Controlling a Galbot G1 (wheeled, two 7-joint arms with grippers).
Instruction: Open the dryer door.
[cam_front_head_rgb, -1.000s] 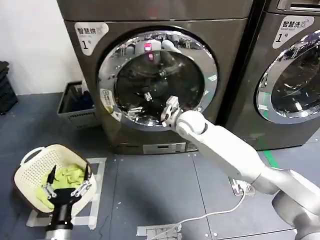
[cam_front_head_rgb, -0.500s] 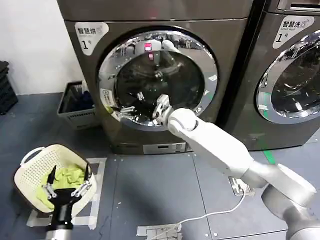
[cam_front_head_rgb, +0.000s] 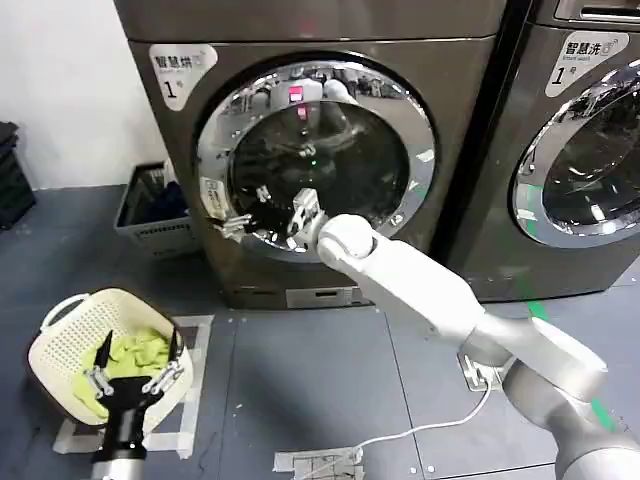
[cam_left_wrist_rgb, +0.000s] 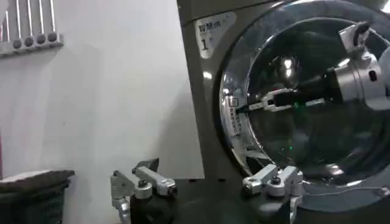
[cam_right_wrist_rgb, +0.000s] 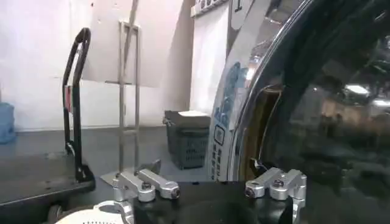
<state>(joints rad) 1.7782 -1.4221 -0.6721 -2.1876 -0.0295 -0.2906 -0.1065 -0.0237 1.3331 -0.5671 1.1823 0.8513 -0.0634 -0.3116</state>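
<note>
The grey dryer's round door (cam_front_head_rgb: 320, 150) has a chrome ring and dark glass and sits against the machine front. My right gripper (cam_front_head_rgb: 250, 208) is open at the lower left of the ring, next to the small label there. In the right wrist view the chrome rim (cam_right_wrist_rgb: 228, 122) runs down between the spread fingers of my right gripper (cam_right_wrist_rgb: 210, 190). The left wrist view shows the door (cam_left_wrist_rgb: 304, 122) from afar, with the right gripper (cam_left_wrist_rgb: 259, 105) at its rim. My left gripper (cam_front_head_rgb: 135, 375) (cam_left_wrist_rgb: 210, 185) hangs open and empty over the laundry basket.
A cream basket (cam_front_head_rgb: 60, 350) with green cloth (cam_front_head_rgb: 135, 352) stands on the floor at lower left. A grey crate (cam_front_head_rgb: 150, 210) sits left of the dryer and a second machine (cam_front_head_rgb: 580, 150) to its right. A white cable (cam_front_head_rgb: 420, 430) lies on the floor. A trolley handle (cam_right_wrist_rgb: 76, 91) stands beyond.
My right arm has swung leftward across the door glass, carrying the gripper from the lower middle to the left rim. The left arm has stayed still.
</note>
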